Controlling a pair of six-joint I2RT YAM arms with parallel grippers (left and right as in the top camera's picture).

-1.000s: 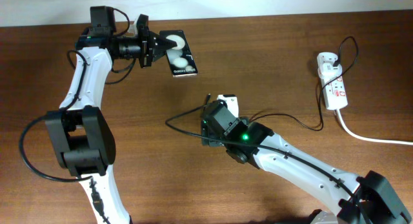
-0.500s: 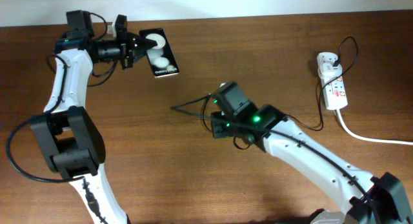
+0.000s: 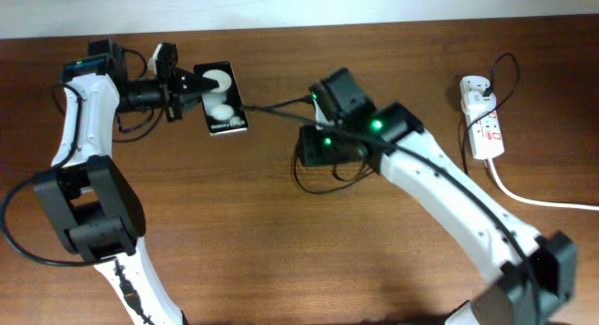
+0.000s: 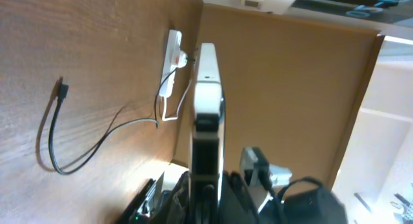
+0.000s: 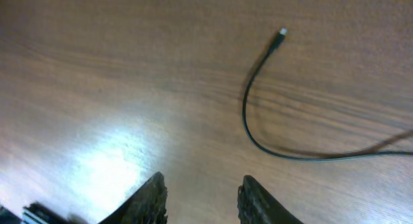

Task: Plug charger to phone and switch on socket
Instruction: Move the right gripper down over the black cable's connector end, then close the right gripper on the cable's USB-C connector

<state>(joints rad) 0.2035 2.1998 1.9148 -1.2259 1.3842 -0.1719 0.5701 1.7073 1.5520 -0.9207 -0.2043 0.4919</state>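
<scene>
My left gripper [image 3: 185, 85] is shut on the phone [image 3: 223, 100], a black slab with two white spots, and holds it flat above the table's back left. In the left wrist view the phone [image 4: 206, 101] stands edge-on between the fingers [image 4: 206, 188]. The charger [image 5: 246, 114] lies loose on the wood, its tip [image 5: 282, 31] ahead of my right gripper [image 5: 203, 198], which is open and empty. The charger's tip also shows in the left wrist view [image 4: 62, 88]. The socket [image 3: 484, 119] lies at the far right; the left wrist view shows it in the distance [image 4: 171, 53].
The socket's thick white cord [image 3: 529, 198] runs off the right edge. The right arm's body [image 3: 440, 189] crosses the middle of the table and hides much of the charger from above. Thicker black robot cables loop beside its head [image 3: 281, 104].
The left arm has drawn the phone to the left and slightly toward the front. The right arm has swung from the table's front centre toward the back, nearer the phone.
</scene>
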